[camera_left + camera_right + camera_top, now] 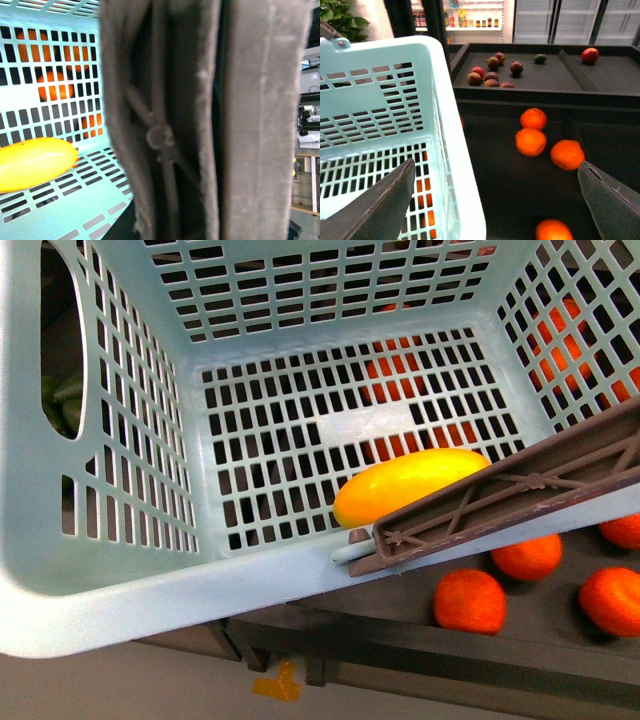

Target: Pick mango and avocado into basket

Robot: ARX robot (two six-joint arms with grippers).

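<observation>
Risk first. The avocado (540, 58) (a small dark green fruit, my best read at this range) lies in the far black tray (610, 75), beyond the oranges (530, 141) and apart from the cluster of red fruits (491, 76). The reach has to cross that tray's raised lip. A low approach could clip the lip or set an orange rolling. A pinch near the avocado's narrow end would likely slip off, which is a judgement only. A release close to the basket (120, 600) rim could send the fruit bouncing out.

The right gripper (495, 200) has its jaws spread wide with nothing between them, beside the basket wall and above the orange tray. The left gripper is not visible. The brown handle (200, 120) fills the left wrist view, so I cannot tell whether the gripper grasps it.

The mango (410, 485) rests on the basket floor, lower centre-right of the front frame, with one end tucked under the handle. It is smooth, glossy and elongated, bright yellow shading to orange, with no visible bruise.
</observation>
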